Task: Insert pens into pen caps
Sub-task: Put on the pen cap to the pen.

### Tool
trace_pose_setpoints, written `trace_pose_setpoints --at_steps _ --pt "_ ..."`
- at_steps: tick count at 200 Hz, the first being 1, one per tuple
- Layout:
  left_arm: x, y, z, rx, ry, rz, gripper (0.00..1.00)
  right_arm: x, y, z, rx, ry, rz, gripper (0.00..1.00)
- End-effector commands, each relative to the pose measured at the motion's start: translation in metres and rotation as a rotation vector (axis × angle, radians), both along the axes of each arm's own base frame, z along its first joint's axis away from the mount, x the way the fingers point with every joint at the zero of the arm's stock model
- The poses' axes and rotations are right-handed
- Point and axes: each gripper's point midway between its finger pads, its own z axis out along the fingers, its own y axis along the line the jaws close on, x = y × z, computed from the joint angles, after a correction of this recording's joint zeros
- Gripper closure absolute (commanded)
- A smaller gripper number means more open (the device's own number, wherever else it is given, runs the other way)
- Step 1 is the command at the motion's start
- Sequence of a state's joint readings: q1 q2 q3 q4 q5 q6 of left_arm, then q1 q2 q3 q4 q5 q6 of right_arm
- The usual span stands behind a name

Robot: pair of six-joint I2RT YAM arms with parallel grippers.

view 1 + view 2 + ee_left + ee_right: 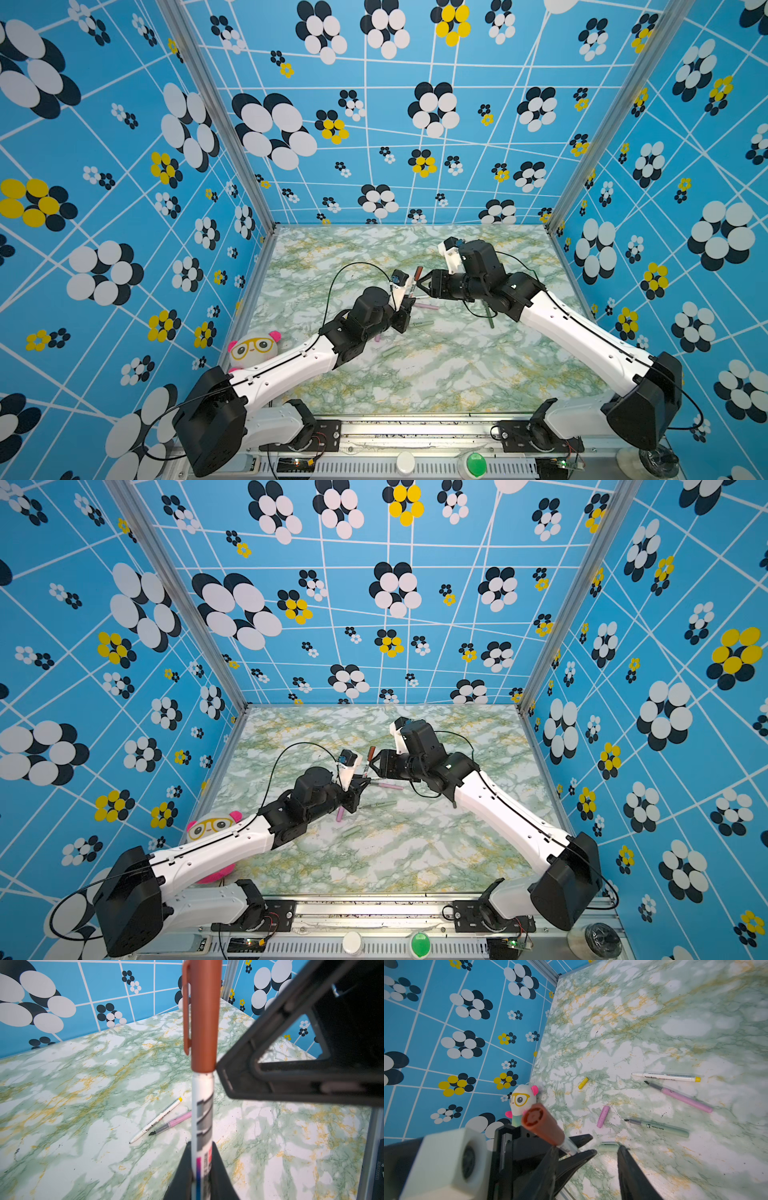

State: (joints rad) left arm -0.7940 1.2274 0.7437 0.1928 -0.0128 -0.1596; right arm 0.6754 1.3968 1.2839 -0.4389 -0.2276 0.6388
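Pens and caps lie mostly loose on the marble-patterned table (457,374), and I take the scene from the left side across. Farthest left, against the wall, sits a plush toy (253,347) with yellow glasses, well apart from the work. A yellow cap (583,1082), which I see only from the right wrist view, lies on its own between the toy and the other pieces. A pink cap (603,1116) and a pale grey-green cap (390,352) lie near the left arm's wrist.

My left gripper (409,306) is clamped on the barrel of a white printed pen (202,1109), holding it upright off the table. A brown cap (204,1016) sits over that pen's upper end; whether it is pushed fully home I cannot tell. On the table beyond it lie a white pen with a yellow end (155,1121) and a pink pen (174,1123), side by side and uncapped. A pale grey-green pen (660,1128) lies near them, also uncapped.

My right gripper (419,287) faces the upright pen from the other side with its jaws spread and not closed on anything. One of its fingers (291,1064) stands just beside the brown cap's lower rim. Farthest right, a dark green pen (489,318) lies partly under the right arm.
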Motion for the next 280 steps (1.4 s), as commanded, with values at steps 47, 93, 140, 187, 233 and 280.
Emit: trace_pose_setpoints --at_steps 47,93,140,187,233,280 --pt "-0.004 -0.011 0.008 -0.026 0.004 -0.067 1.0 0.009 0.004 0.035 0.012 -0.103 0.027 0.53" --pt "-0.01 -0.015 0.005 -0.035 0.028 -0.098 1.0 0.02 0.004 0.034 -0.003 -0.103 0.006 0.56" --pt "-0.015 -0.016 0.005 -0.045 0.042 -0.123 1.0 0.029 0.005 0.03 -0.028 -0.106 -0.006 0.69" --pt "-0.011 -0.018 0.007 -0.057 0.049 -0.107 1.0 0.028 0.005 0.025 -0.028 -0.087 -0.009 0.93" --pt "0.001 -0.02 0.031 -0.132 -0.007 -0.06 1.0 0.026 0.004 0.011 -0.025 -0.054 -0.018 1.0" --pt "0.009 -0.029 0.061 -0.178 -0.075 -0.076 1.0 0.023 0.008 -0.006 -0.013 -0.006 -0.009 1.0"
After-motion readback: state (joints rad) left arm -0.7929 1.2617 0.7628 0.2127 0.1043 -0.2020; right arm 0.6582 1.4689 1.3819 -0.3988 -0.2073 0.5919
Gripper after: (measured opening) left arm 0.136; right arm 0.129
